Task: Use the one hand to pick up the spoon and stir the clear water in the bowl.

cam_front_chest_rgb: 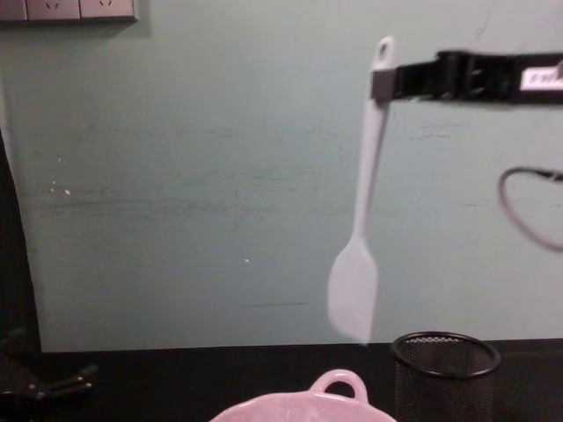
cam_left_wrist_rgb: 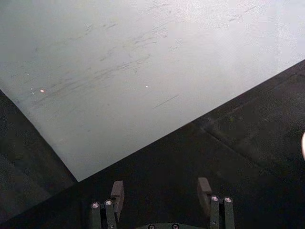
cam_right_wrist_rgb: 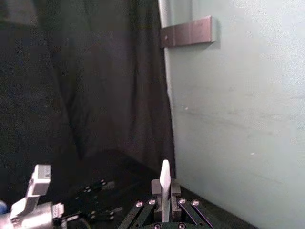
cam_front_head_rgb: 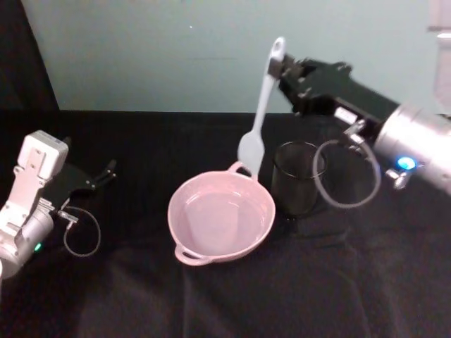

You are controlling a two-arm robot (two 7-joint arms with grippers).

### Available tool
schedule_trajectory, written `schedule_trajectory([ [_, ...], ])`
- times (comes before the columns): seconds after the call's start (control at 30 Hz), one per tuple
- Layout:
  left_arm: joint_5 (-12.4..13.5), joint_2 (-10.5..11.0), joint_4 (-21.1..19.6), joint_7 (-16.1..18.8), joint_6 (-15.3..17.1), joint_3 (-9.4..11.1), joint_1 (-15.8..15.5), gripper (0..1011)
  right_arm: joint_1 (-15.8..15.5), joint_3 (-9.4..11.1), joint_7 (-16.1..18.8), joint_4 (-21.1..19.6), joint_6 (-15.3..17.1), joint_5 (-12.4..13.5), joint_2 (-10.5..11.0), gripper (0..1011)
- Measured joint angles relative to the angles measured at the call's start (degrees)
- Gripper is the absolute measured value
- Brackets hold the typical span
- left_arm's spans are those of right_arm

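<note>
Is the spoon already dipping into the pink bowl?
No, the spoon hangs above the bowl, held by the right gripper.

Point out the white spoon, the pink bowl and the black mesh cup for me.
spoon (cam_front_head_rgb: 263, 102): head view, middle of its handle.
bowl (cam_front_head_rgb: 173, 210): head view, its left rim.
mesh cup (cam_front_head_rgb: 296, 184): head view, its side wall.

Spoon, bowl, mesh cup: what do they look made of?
Spoon: probably plastic. It is white, smooth and slim, one moulded piece with a hole at the handle tip.
Bowl: plastic or glazed ceramic, cannot tell which. It is an even pale pink with a soft sheen.
Mesh cup: looks like black metal wire mesh, with a see-through wall and a solid rim.
</note>
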Motion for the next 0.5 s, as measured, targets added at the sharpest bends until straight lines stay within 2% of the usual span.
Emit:
schedule_trajectory([
  [0.17, 0.0, 0.0, 0.0, 0.0, 0.0, 0.0, 0.0, 1011, 1.2, -3.0, -0.1, 2.2, -0.5, -0.7, -0.9, 111],
  [0.5, 0.0, 0.0, 0.0, 0.0, 0.0, 0.0, 0.0, 1011, 4.2, -8.7, 0.7, 9.6, -3.0, -3.4, -4.1, 111],
])
